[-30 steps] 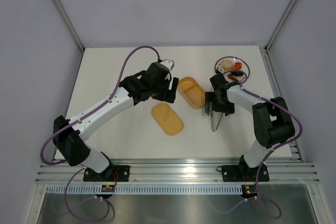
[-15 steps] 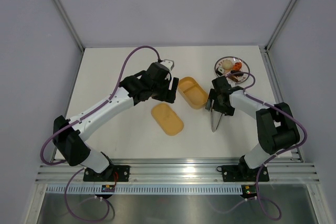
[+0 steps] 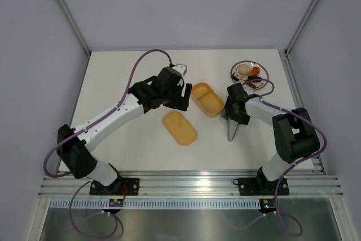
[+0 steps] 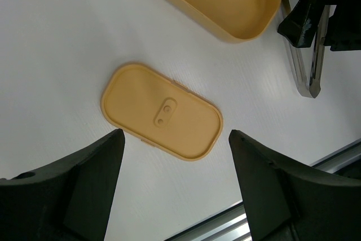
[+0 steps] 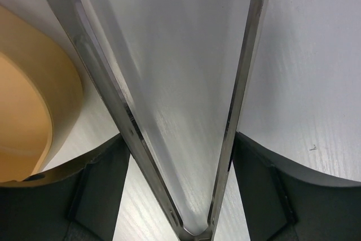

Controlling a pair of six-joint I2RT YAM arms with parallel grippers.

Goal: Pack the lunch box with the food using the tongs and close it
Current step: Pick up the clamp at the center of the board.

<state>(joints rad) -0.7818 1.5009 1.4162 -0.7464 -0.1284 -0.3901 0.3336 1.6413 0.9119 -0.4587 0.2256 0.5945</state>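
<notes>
**Item 1, lid** [image 4: 162, 111]: lies flat on the table, apart from the box. No hazard noted.

**Item 2, right gripper** [image 5: 179, 150]: low over the tongs [image 4: 304, 77], jaws apart and astride both arms, pads at their outer edges. Whether they press yet cannot be told.
Hazards:
- the thin metal may skid on the table or spring out sideways under the squeeze;
- a lopsided hold would leave the tongs tilted;
- the box wall sits just beside one finger and may be shoved.

**Item 3, box** [image 3: 206, 99]: open, both compartments bare.

**Item 4, left gripper** [image 4: 176, 136]: hovers above the lid, jaws wide apart, holding nothing.

**Item 5, food** [image 3: 244, 70]: on the plate [image 3: 264, 69], far right.

**Item 6, table** [image 3: 124, 71]: white and matt.

**Item 7, walls** [image 3: 186, 9]: plain grey panels with metal frame posts at the corners.
</notes>
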